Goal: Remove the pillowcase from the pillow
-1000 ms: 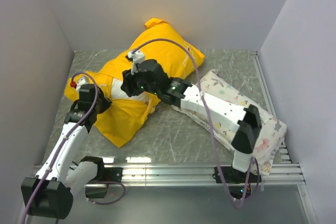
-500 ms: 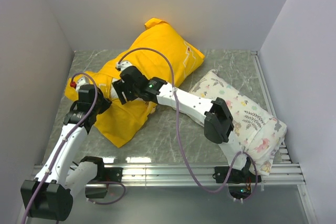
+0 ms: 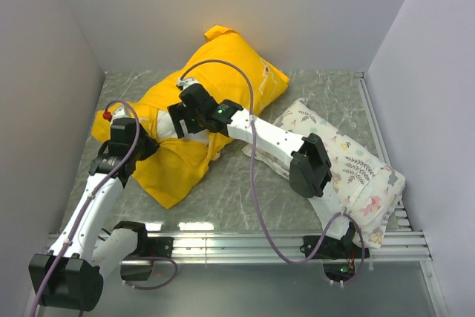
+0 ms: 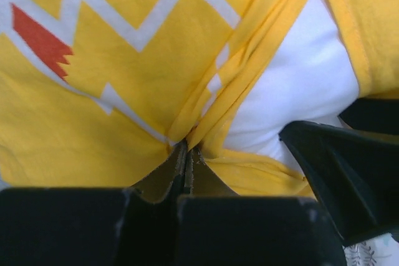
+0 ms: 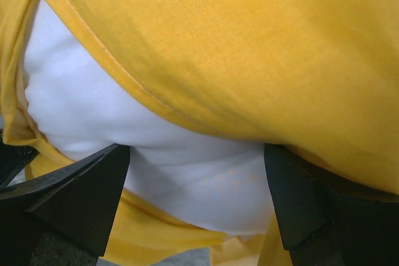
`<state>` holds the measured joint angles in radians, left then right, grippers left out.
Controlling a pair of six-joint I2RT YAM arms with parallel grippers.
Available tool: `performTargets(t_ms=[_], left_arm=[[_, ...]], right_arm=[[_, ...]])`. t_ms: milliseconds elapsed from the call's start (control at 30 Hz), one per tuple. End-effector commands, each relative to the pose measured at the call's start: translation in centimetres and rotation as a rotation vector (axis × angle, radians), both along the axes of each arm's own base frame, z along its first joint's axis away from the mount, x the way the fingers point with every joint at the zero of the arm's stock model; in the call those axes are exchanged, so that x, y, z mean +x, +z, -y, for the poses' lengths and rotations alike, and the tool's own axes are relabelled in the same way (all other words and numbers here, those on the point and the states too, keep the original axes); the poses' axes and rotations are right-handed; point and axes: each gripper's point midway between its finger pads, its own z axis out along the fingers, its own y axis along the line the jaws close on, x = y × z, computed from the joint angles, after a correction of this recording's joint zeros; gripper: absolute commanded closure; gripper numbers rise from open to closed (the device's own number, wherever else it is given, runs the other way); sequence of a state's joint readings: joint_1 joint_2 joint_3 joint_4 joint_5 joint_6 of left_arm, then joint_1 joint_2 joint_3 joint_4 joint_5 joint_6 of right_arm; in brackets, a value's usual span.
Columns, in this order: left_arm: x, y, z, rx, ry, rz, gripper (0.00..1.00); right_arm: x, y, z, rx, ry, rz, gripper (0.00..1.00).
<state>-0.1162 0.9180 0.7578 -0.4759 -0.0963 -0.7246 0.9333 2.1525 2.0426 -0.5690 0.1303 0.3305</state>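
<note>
At the near edge of the table [image 3: 252, 198], both arms are reaching away from the rail [image 3: 245, 244]; the left gripper [image 4: 187, 165] is pinching a gathered fold of the yellow pillowcase [image 3: 223, 72] at the cover's left end, its jaws pressing fully together on the cloth; just beyond, the right gripper [image 5: 196, 154] is standing with its jaws spread wide, one finger on either side of a bulge of the white pillow [image 5: 81, 104], and whether they are squeezing it cannot be told; the pillow is lying mostly inside the pillowcase, showing only at the open mouth between the two grippers; to the right, a printed pillow [image 3: 356, 172] is lying along the table's right side, partly under the right arm; farthest back, the filled end of the pillowcase is reaching close to the rear wall [image 3: 223, 5].
</note>
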Motion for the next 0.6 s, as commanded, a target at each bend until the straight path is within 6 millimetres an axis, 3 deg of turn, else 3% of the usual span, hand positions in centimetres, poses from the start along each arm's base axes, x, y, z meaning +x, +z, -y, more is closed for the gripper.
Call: performTargets(t_ms=[0,67,100,167,200,267,300,400,433,533,567], left_arm=[[-0.1,0.9,2.0,-0.022,-0.134,-0.002,1.00],[0.0,1.1,2.1,-0.017,-0.146,0.000,0.99],[0.1,1.0,2.2,-0.014,-0.150,-0.005,1.00],[0.5,1.7,2.3,-0.006,-0.156,0.003,1.00],[0.6,1.6,2.3,-0.002,-0.158,-0.005,1.00],[1.2,2.6,2.4,0.008,-0.157,0.009,0.98],[1.5,3.5,2.6,0.008,-0.162,0.023,0.96],[1.9,5.4,3.3,0.004,-0.180,0.052,0.75],[1.8,5.9,3.6,0.000,-0.187,0.055,0.58],[1.4,6.8,3.8,0.021,-0.149,0.057,0.30],[1.3,6.9,3.7,0.020,-0.127,0.052,0.25]], right_arm=[[1.2,-3.2,0.9,-0.065,-0.001,-0.047,0.08],[0.8,-3.9,0.1,-0.042,0.039,-0.089,0.21],[0.8,-4.0,-0.2,-0.031,0.051,-0.097,0.49],[0.7,-3.5,-0.8,0.006,0.074,-0.113,0.69],[0.1,-3.1,-1.6,0.048,0.122,-0.138,0.84],[0.1,-1.5,-2.3,0.106,0.148,-0.136,1.00],[0.1,-0.9,-2.5,0.123,0.155,-0.133,1.00],[0.2,1.4,-3.0,0.179,0.161,-0.106,1.00],[0.4,1.8,-3.0,0.190,0.159,-0.100,1.00],[0.9,3.6,-3.1,0.237,0.137,-0.078,1.00],[1.2,4.0,-3.1,0.250,0.131,-0.069,1.00]])
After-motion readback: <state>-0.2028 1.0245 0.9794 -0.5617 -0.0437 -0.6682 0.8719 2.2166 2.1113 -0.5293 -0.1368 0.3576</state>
